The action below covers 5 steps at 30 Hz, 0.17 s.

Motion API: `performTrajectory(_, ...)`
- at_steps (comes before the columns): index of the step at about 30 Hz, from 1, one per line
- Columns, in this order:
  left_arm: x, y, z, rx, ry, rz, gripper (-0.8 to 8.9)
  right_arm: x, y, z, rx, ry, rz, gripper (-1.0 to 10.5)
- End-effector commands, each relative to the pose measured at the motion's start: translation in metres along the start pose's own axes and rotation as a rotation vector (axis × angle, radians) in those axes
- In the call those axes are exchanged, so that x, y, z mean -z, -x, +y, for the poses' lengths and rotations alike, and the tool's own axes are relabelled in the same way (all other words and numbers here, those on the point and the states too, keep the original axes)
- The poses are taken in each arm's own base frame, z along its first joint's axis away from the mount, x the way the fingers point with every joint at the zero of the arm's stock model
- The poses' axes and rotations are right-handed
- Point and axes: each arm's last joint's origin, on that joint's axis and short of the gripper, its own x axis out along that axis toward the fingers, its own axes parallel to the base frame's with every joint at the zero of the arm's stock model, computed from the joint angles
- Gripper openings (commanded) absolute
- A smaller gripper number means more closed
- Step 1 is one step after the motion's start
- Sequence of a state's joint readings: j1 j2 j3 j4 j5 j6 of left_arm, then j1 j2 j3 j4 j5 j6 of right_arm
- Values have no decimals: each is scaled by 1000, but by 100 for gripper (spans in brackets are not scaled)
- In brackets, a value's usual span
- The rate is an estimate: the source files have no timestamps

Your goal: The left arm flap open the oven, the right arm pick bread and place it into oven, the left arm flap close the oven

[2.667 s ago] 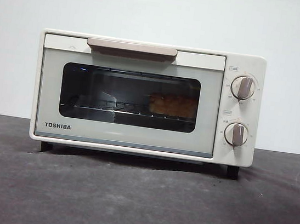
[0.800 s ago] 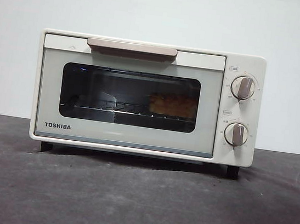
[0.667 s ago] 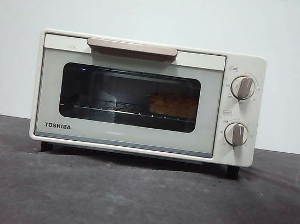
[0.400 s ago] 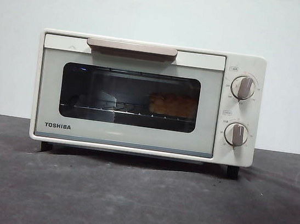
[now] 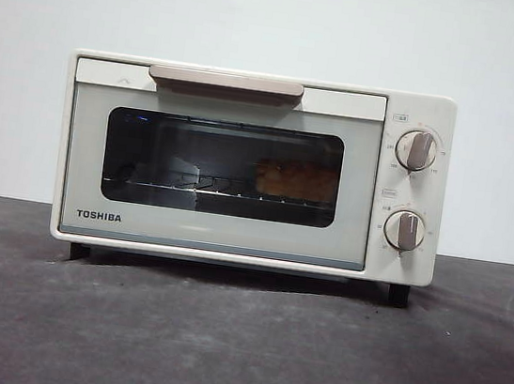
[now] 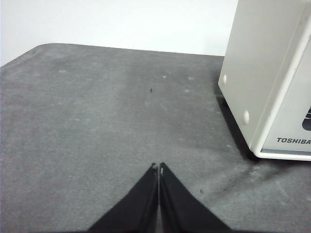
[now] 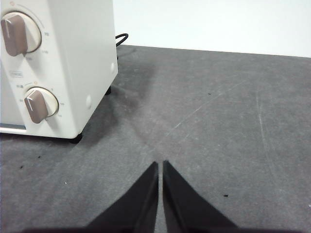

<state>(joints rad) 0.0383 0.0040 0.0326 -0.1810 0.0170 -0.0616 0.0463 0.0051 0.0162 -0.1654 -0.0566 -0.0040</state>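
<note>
- Front view looks level and close at the oven (image 5: 251, 168) door.
- Wrist views look down, apparently low, each sharing one oven flank.

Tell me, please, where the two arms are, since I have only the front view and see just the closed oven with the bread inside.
Observer: The left end effector hangs above the bare table, off the oven on its TOSHIBA-label side, jaws shut and empty.
Operator: Thank you. And the right one?
Observer: The right end effector hangs over the table on the knob side, apart from the oven, jaws shut with nothing between them.
Operator: Is anything behind the oven that I cannot see?
Observer: A black cable curves out from behind the oven's knob-side rear corner, visible only in the right wrist view.
</note>
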Motion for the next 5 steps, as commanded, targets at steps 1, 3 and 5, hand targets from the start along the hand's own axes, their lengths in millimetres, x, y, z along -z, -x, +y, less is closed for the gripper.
performTrajectory(1,7,-2,1,-4,-12,26,9,1,-1,0,0,8,-5,11)
performTrajectory(3,7,-2,1,-4,-12,25,9,1,-1,0,0,8,-5,11)
performTrajectory(5,7,-2,1,-4,-12,26,9,1,-1,0,0,8,-5,11)
